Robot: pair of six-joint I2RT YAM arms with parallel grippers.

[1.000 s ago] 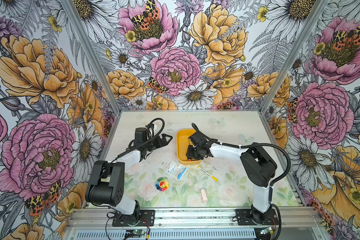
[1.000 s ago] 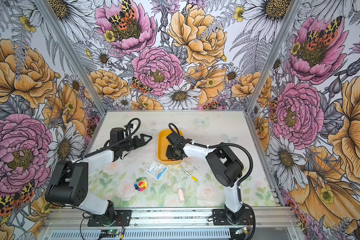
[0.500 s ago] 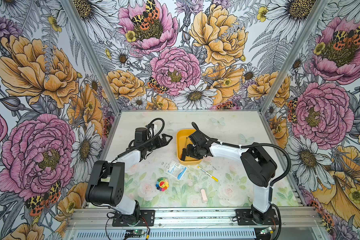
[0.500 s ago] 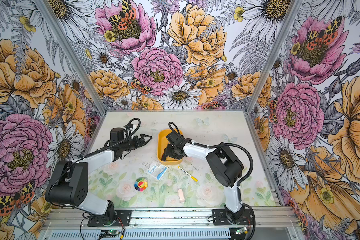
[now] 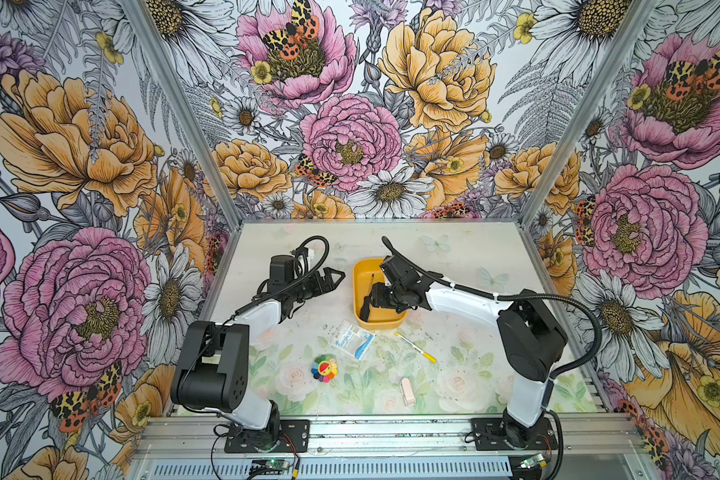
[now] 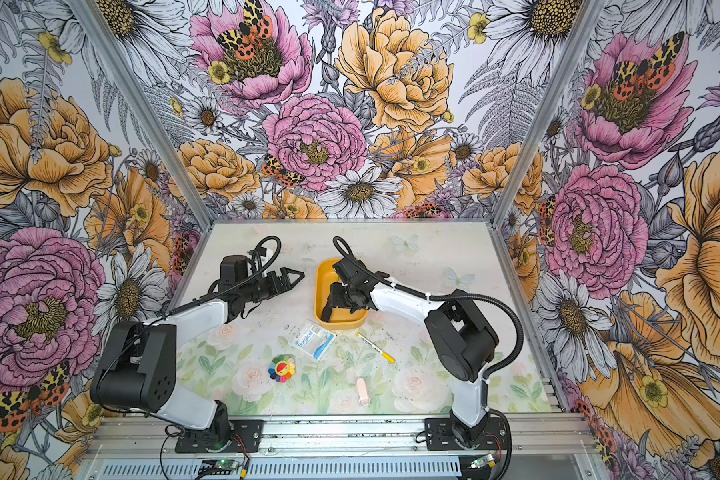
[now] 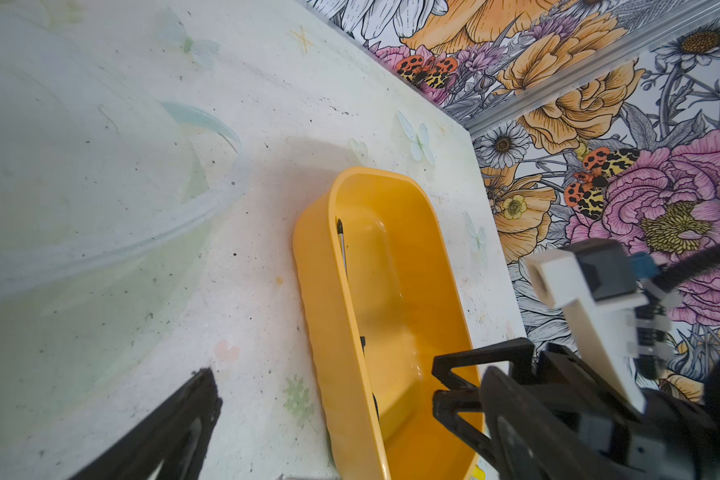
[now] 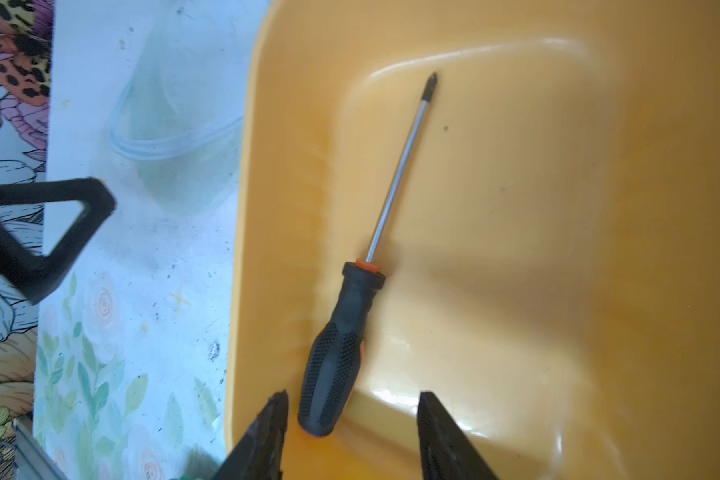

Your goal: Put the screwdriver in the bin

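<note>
The screwdriver (image 8: 352, 303), a slim tool with a polished steel shaft, a dark cross-point tip and a black stippled handle ringed in orange, is seen lying flat on the floor of the shallow yellow-orange moulded plastic bin (image 8: 537, 208), beside one long wall. The right hand (image 8: 353, 399) is released, its black tips spread either side of the handle's butt with nothing grasped. A snag is judged the chief risk: one tip stands just beside the butt, so a skewed retreat could flick the round handle across the glossy floor, or a tip caught on the rounded rim could shove the bin over the printed bench (image 8: 142, 291). Of the left hand (image 5: 331, 279), the tips are open and empty
</note>
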